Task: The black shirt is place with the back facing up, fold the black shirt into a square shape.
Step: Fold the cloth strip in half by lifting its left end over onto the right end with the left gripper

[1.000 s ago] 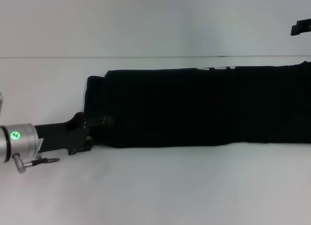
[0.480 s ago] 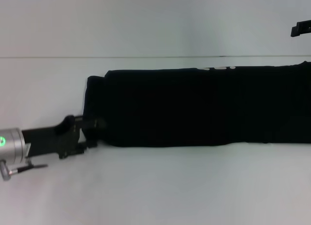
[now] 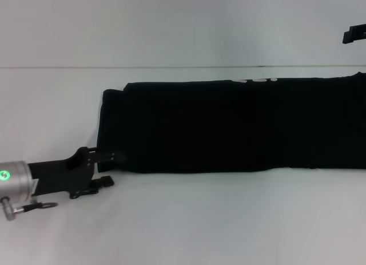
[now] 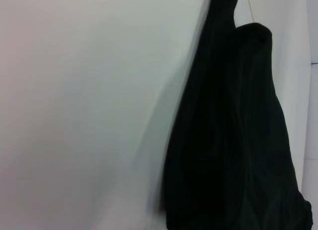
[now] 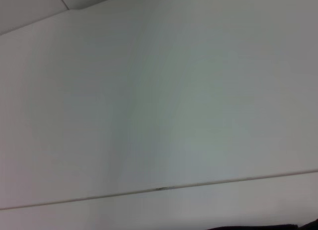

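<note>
Nearest, the left gripper lies low on the white table, fingers spread apart and holding nothing, at the shirt's near left corner. Beyond, the shirt stretches as a long folded band running off to the right, and the right gripper hangs past its back edge on the right, its fingers impossible to judge.

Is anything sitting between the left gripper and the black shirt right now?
Nothing visible. The left gripper, fingers apart, sits at the near left corner of the black shirt, with only bare table around it. The right gripper is far off.
</note>
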Robot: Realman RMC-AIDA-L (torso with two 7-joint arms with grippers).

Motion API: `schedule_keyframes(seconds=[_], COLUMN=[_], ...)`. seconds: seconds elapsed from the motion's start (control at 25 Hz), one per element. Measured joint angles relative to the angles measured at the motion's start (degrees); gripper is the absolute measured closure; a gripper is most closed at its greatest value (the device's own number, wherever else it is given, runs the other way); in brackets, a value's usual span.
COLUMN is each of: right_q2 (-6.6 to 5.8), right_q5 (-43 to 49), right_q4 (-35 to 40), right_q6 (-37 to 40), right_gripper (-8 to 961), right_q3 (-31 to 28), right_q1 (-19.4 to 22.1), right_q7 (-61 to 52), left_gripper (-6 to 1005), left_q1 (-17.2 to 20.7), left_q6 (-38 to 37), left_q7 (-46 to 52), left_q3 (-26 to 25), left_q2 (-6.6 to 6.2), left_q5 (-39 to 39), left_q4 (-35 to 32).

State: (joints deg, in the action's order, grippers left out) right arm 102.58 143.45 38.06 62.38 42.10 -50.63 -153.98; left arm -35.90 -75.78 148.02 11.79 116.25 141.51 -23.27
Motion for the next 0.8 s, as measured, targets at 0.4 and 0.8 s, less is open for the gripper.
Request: schedule_keyframes(seconds=[0.4,0.8], right_q2=[0.15,0.16], right_q5=[0.0,-0.2], right_q4=[-0.1,-0.1], right_q6=[0.0,0.4], right_gripper=[56,56], right_q3=[0.0,-0.2], right_q1=[0.0,0.2], right_q7=[0.1,0.8], left_gripper=[418,438], left_q1=[-3.5,-3.8], left_q6=[7.6,12.4], left_q7=[-0.1,-2.5], left_q3=[-0.4,-0.6], left_q2=[0.83,1.86], left_q5=[-0.4,-7.2], left_q4=[3.9,4.1])
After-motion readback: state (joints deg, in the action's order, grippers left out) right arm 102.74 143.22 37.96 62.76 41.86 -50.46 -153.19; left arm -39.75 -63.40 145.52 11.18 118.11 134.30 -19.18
